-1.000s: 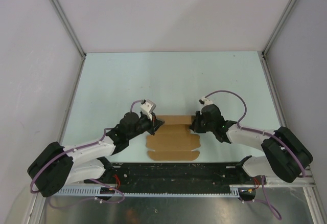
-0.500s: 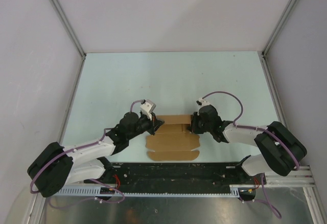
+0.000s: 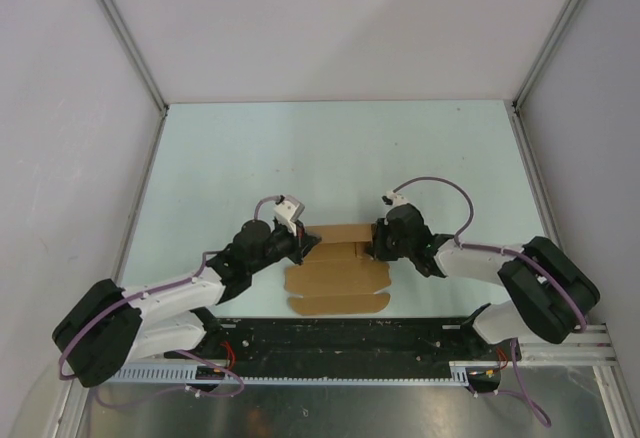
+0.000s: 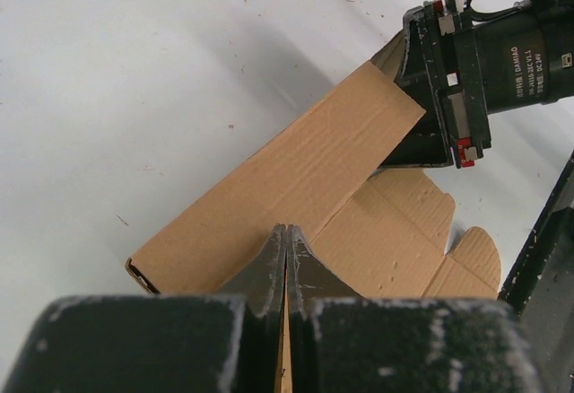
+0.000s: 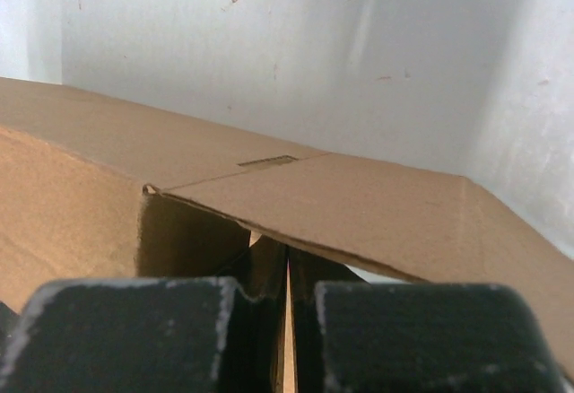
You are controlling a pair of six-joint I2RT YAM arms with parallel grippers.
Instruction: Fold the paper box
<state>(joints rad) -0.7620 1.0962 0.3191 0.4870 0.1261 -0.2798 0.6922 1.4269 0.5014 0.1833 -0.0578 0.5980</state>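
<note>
the paper box lies half-folded between the two tips. left gripper and right gripper, both closed tight, brace opposite ends of its raised panel, the right possibly nipping card, to hold the crease.

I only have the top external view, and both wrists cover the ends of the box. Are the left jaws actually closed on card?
Observer: No. In the left wrist view the left gripper is shut, with a thin brown sliver of the paper box showing behind its fingers.
Operator: And the right?
Observer: Possibly. The right gripper is shut with a sliver of card in the gap, tucked under an overhanging panel.
Operator: Is the far wall folded over?
Observer: It looks doubled into a hollow strip. The left wrist view shows a dark opening at its near end.
</note>
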